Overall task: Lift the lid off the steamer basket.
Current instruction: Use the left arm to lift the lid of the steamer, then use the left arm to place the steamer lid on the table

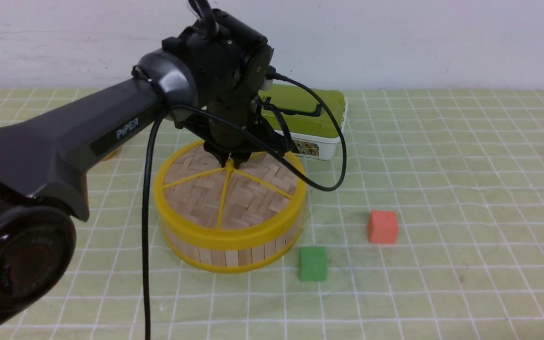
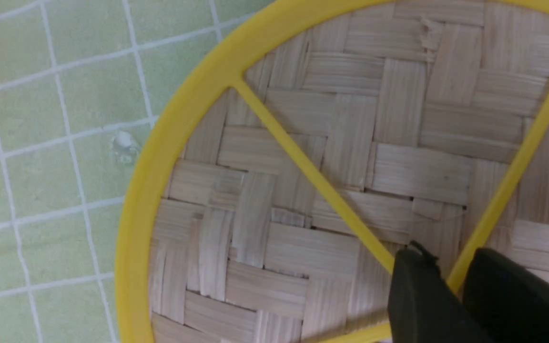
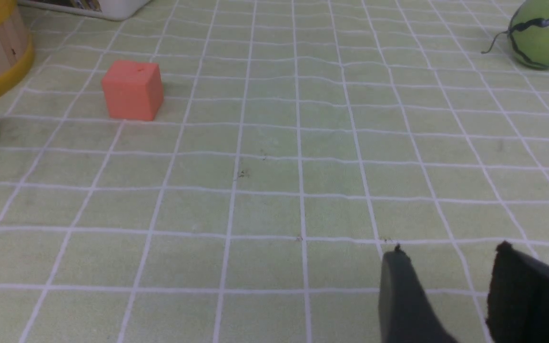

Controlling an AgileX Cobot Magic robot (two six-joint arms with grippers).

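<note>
The lid point(image 1: 262, 189) sat on the basket point(image 1: 232, 255), left claw point(image 2: 439, 290) closed in around its knob, on the tiled-pattern bench point(image 1: 442, 283)!

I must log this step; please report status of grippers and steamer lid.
Left gripper at the lid's centre knob, grip unconfirmed. Right gripper open, empty. Woven lid still on steamer basket. Nothing seen atop lid except gripper.

woven wood lid point(image 1: 262, 191), glossy yellow plastic rim point(image 1: 184, 232)
</note>
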